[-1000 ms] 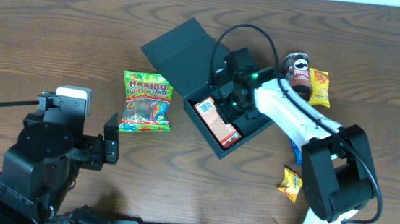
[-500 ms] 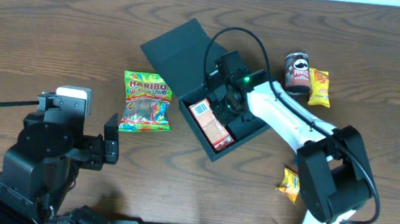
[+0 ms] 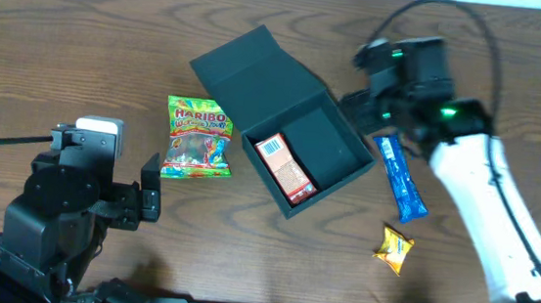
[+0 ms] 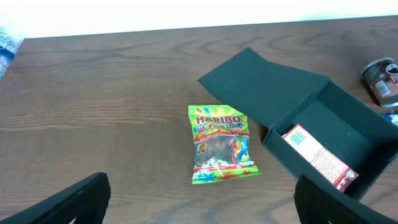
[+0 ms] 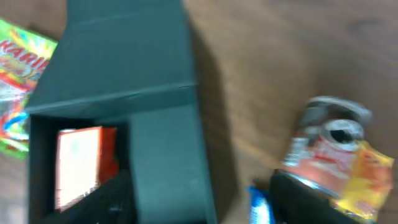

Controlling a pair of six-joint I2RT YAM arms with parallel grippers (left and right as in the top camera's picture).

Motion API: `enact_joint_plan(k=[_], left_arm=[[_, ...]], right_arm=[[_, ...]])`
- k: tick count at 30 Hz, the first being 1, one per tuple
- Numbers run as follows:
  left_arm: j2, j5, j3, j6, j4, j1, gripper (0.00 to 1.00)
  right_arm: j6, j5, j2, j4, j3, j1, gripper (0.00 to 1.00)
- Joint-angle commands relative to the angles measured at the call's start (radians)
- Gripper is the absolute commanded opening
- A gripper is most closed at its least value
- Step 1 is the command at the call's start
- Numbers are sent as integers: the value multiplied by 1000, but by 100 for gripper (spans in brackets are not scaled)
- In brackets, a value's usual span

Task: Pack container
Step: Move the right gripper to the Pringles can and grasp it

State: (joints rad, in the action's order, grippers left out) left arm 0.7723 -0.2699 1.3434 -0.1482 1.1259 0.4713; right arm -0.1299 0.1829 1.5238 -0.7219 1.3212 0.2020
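The container (image 3: 335, 147) lies open mid-table, a dark square box with its flap lid (image 3: 248, 71) folded back to the far left. An orange-red snack carton (image 3: 286, 168) lies inside along its left wall. My right gripper (image 3: 368, 106) hangs open above the container's right corner with nothing between its fingers. Its blurred wrist view shows the container (image 5: 161, 155), the carton (image 5: 78, 165) and a Pringles can (image 5: 329, 146). My left gripper (image 4: 202, 202) stands open and empty near the front left, short of a Haribo bag (image 4: 221, 151).
The Haribo bag (image 3: 198, 137) lies left of the container. A blue snack bar (image 3: 401, 178) and a small yellow pack (image 3: 394, 249) lie to its right. In the right wrist view a yellow pack (image 5: 367, 180) lies beside the can. My left arm (image 3: 59, 212) fills the front left.
My right gripper has risen out of the container, opened, and swung right towards the can. The snack carton stays in the container. The left arm has not moved.
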Motion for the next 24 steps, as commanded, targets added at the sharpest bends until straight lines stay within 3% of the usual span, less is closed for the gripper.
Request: enact_joint_plan(k=[1,4,7,17,24], left_arm=[[0,-18,13,18,1,-6,95],[0,-18,13,18,1,-6,95],[0,-18,13,18,1,-6,95],[0,-18,13,18,1,-6,95],[0,-18,13,18,1,-6,96]], right_arm=[[3,52,35,0,6,-117,85],[3,57,77,21,6,-191,85],[2,35,113,51,6,-211,99],[261,-120,290,155,6,-232,97],[317,-134,330,233,6,-244,98]])
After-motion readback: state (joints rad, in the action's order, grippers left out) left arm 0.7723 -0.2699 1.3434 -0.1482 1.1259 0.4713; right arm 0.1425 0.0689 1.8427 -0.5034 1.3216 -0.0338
